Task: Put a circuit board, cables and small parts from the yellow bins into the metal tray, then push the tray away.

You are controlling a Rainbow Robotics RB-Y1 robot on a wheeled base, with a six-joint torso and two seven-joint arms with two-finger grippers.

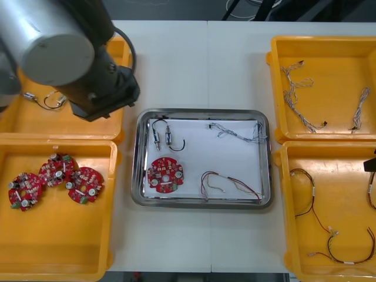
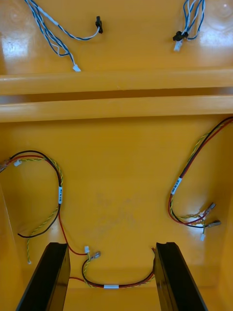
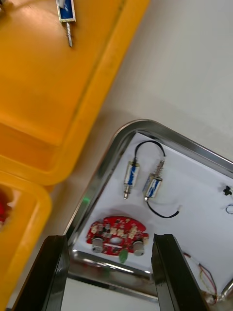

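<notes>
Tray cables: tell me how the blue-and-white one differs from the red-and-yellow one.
The blue and white cable lies in the metal tray's far right corner; the red and yellow cable lies by its near edge. The blue and white cable is pale and twisted; the red and yellow cable is darker, looped at one end. Both rest loose on the tray's white inside.

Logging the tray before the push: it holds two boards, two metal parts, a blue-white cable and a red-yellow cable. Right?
Not quite. The front view shows one board in the tray, not two; three more lie in a left bin. The two metal parts, blue-white cable and red-yellow cable are there.
</notes>
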